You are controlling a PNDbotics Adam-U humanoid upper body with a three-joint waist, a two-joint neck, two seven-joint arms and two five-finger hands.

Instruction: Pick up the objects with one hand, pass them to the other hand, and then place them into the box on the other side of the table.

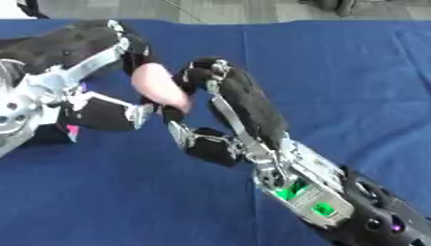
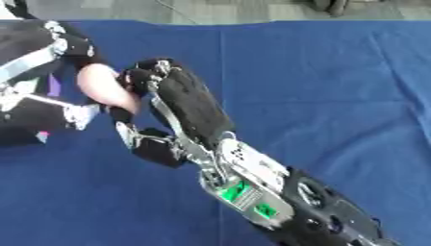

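Pale pink rounded object (image 1: 160,86), smooth and elongated, at 10 o'clock above the blue table (image 1: 336,72), left hand (image 1: 101,62) fingers curled round it, right hand (image 1: 227,96) fingers wrapped on its right side, both grasping it.

a smooth, pale pink, rounded object (image 1: 160,87) sat lifted above the blue tablecloth (image 1: 336,72), wedged between the fingers of the left hand (image 1: 109,62) and the right hand (image 1: 215,91), both touching it, its long axis tilted.
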